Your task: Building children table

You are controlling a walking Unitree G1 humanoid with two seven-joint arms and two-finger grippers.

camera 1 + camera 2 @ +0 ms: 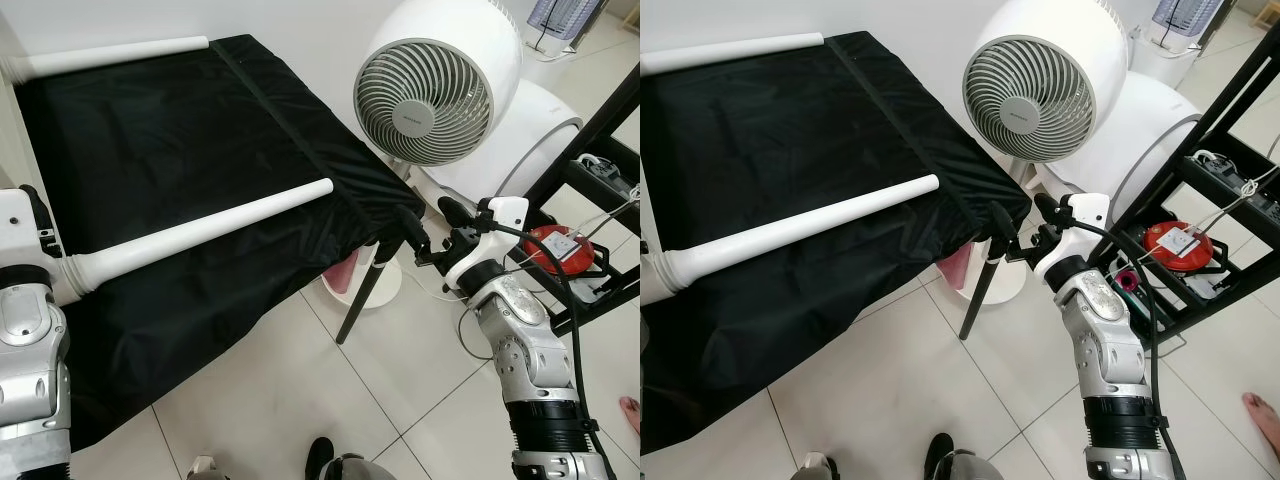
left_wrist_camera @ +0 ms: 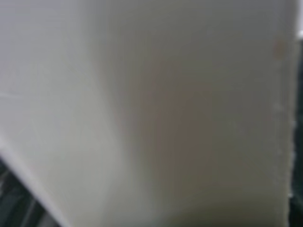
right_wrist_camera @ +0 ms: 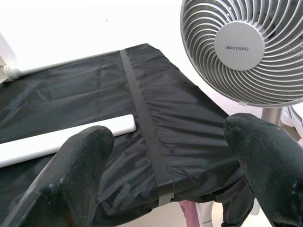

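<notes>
The right end effector (image 1: 1025, 232), fingers (image 3: 80, 175) spread wide, hovers at the black-covered worktop (image 1: 200, 180) corner. The white table leg (image 1: 200, 235) lies just beyond, already fitted to the white tabletop on edge at the left; left end effector's state is unclear.

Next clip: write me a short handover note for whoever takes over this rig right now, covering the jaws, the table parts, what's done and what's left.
Right gripper: jaws open, holding nothing, hovering at the near right corner of the black cloth.
Left gripper: at the thick end of the near white leg by the robot's left arm; its wrist view is a white blur, so the grip cannot be judged.
Parts: the near white leg lies across the black cloth; the second white leg lies along the far edge.
Nearby: fan and black rack close to the right arm.
Done: two white legs joined to the white tabletop.
Left: the rest of the build; the tabletop is the white panel on edge at the left.
</notes>
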